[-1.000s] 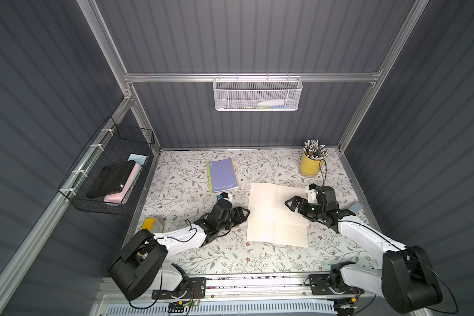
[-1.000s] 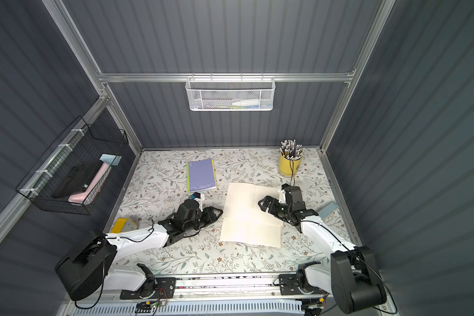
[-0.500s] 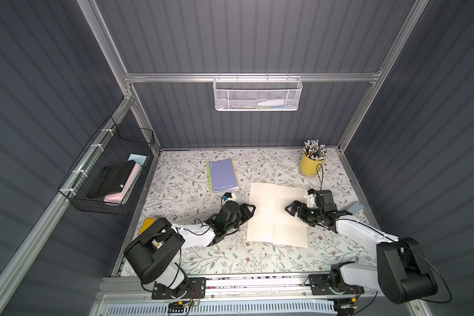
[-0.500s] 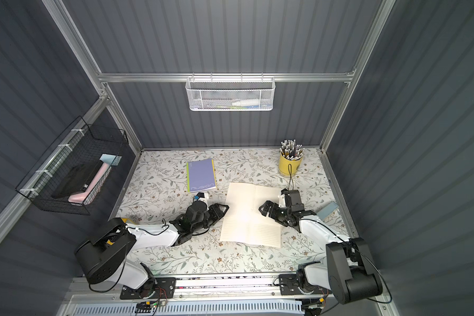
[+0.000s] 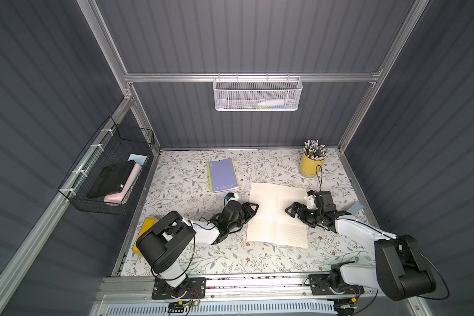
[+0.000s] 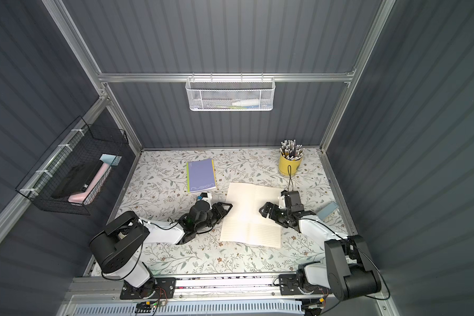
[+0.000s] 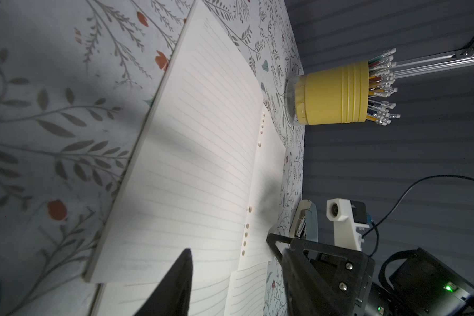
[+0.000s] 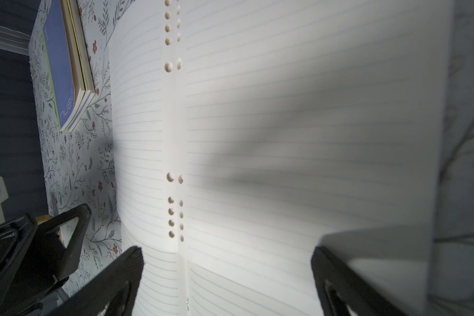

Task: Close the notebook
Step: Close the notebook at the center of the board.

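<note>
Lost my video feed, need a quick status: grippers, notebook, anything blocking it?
Left gripper open at left edge of notebook. Right gripper open over right page. It lies flat open. Pages bare; purple notebook well apart.

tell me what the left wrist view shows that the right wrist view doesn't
Only the left wrist view: the yellow pencil cup, standing on the table beyond the open notebook.
Only the right wrist view: the closed purple notebook, lying beside the open one and apart from it.
Both: the open notebook's lined pages, with punched holes along the spine, on the floral table.
</note>
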### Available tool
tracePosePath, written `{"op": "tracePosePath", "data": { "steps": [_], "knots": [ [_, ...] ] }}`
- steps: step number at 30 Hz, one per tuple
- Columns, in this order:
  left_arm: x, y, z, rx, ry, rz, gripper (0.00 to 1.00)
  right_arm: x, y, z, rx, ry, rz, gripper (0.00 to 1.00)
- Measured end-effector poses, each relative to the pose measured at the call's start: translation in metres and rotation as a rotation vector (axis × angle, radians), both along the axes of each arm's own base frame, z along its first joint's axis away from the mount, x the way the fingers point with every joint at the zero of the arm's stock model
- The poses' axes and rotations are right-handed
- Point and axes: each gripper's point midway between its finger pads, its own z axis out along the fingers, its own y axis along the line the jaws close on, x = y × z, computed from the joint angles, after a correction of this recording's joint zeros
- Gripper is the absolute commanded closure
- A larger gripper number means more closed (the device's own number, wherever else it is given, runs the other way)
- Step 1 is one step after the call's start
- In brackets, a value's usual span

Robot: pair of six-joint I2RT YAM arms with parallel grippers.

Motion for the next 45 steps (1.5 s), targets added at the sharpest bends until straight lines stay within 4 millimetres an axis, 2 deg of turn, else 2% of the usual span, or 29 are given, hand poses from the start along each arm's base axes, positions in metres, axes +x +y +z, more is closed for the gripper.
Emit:
{"op": "tracePosePath", "data": {
  "steps": [8, 23, 30, 34, 41, 45],
  "knots": [
    [-0.006, -0.010, -0.007, -0.046, 0.048, -0.002, 0.49, 0.000, 0.000, 0.000, -0.001, -0.001, 0.002, 0.01],
    [-0.031, -0.027, -0.013, -0.082, 0.117, -0.022, 0.49, 0.001, 0.001, -0.001, 0.006, -0.002, 0.006, 0.01],
    [-0.031, -0.021, -0.028, -0.080, 0.127, 0.020, 0.50, 0.002, 0.002, 0.000, 0.014, -0.004, 0.009, 0.01],
    [-0.028, -0.019, -0.027, -0.089, 0.119, 0.042, 0.50, 0.002, 0.002, 0.000, 0.015, -0.004, 0.009, 0.01],
    [-0.028, 0.000, -0.042, -0.056, 0.133, 0.113, 0.50, 0.002, 0.002, 0.000, 0.015, -0.004, 0.010, 0.01],
    [-0.025, 0.003, -0.042, -0.062, 0.131, 0.142, 0.51, 0.002, 0.002, 0.000, 0.014, -0.005, 0.010, 0.01]
  ]
}}
